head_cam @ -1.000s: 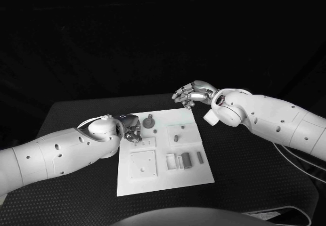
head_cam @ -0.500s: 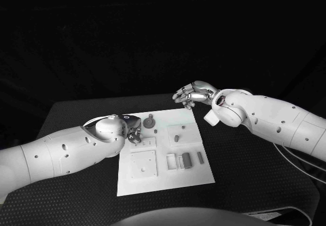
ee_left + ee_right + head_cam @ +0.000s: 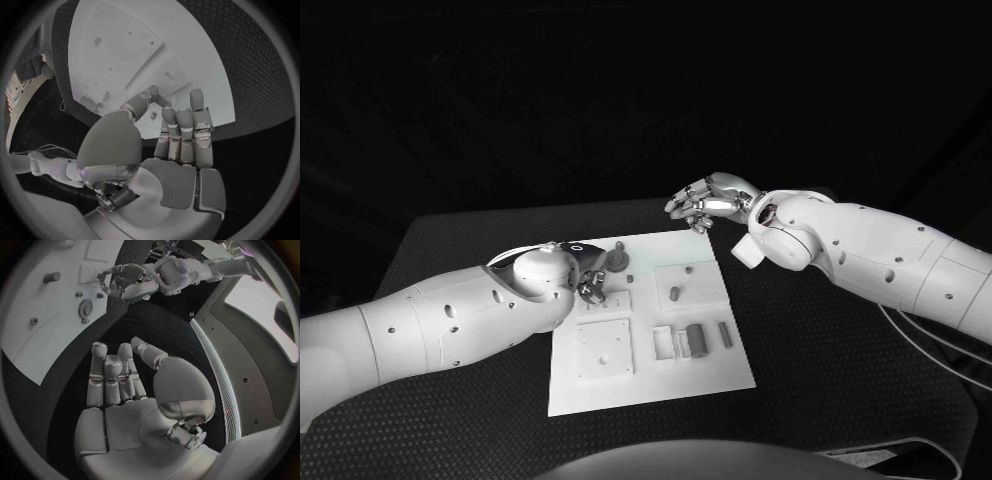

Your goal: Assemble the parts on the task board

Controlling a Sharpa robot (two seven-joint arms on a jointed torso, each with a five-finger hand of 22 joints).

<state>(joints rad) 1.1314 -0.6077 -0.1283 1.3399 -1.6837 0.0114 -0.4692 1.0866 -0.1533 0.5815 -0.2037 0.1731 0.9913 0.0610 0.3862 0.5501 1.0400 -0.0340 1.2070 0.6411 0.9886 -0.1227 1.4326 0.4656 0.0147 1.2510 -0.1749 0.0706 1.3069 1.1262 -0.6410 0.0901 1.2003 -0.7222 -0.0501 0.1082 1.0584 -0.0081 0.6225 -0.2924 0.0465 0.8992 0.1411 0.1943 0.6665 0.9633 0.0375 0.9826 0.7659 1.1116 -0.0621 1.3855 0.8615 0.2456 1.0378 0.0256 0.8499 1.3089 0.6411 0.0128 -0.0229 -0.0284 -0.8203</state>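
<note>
The white task board [image 3: 646, 375] lies in the middle of the black table [image 3: 848, 380], its long side running away from the robot. On it sit a raised square plate [image 3: 604, 348] with small holes on the near left, a second square plate [image 3: 681, 281] with a dark peg [image 3: 675, 294] further back on the right, and a cluster of small parts — a pale block [image 3: 662, 343], a darker block [image 3: 694, 340] and a slim dark pin [image 3: 726, 334] — toward the right edge. A gear-shaped part [image 3: 616, 263] stands near the board's far left corner.

The left hand [image 3: 587, 279] hangs over the board's left side, just beside the gear; the wrist view shows its fingers [image 3: 182, 131] curled toward the thumb and close together, thumb apart from them, with a small part held between them, the board below the fingertips.

The right hand [image 3: 710, 199] is raised beyond the board's far right corner, over the table and well apart from the parts. Its fingers [image 3: 112, 375] are extended side by side and it holds nothing.
</note>
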